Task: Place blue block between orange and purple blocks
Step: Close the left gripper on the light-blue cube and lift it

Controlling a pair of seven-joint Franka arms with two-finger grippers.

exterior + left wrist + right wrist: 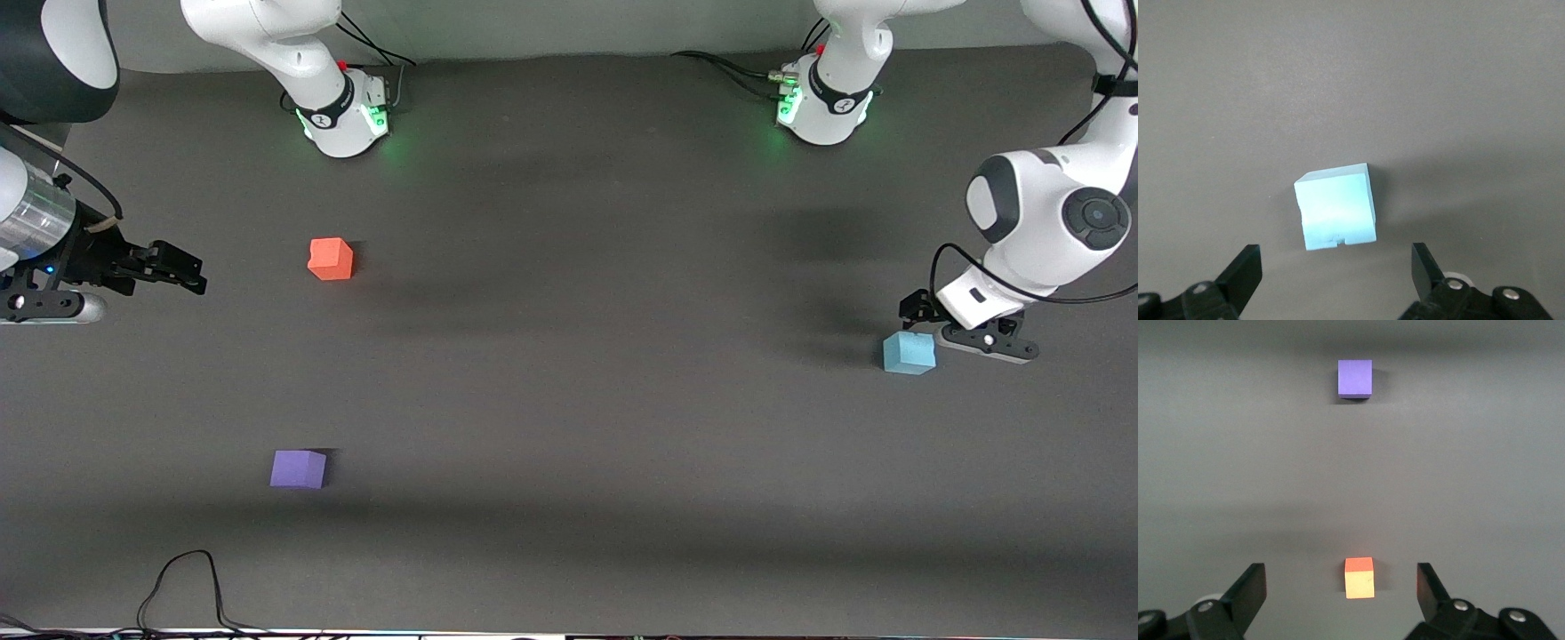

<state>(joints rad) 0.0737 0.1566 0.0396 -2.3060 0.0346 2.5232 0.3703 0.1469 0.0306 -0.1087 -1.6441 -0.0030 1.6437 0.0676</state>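
Front view: blue block (909,352) sits on the table (587,373) near the edge at the left arm's end, about midway between the robots' edge and the camera's edge. My left gripper (935,325) is near it but still well above the table, not touching it. Orange block (331,259) and purple block (299,468) are well apart from blue, toward the right arm's end, orange closer to the robots' edge, purple closer to the camera's edge. The gap between them is bare mat. My right gripper (182,271) hangs by the edge at the right arm's end, waiting.

Left wrist view: my fingers (1245,270) are spread wide, nothing held. Blue block (1336,206) lies ahead of the tips, not yet between them, and turned a bit relative to the jaw line. Small notch on one edge.

Right wrist view: right gripper (1338,590) is also spread, empty. Orange block (1359,577) appears near the tips, purple block (1355,378) farther off, roughly in line.

Risks, my read:
- Block is skewed to my jaws. Closing as-is could pinch corners, so it twists or squirts out.
- Foam-like look means too much squeeze may deform it, and it could spring off line on release.
- Long carry across the table. A shallow grip could drop it mid-way.
- Coming in low at the target could knock orange or purple.
- Right arm is parked near orange, so there's a possible clash when I reach over.
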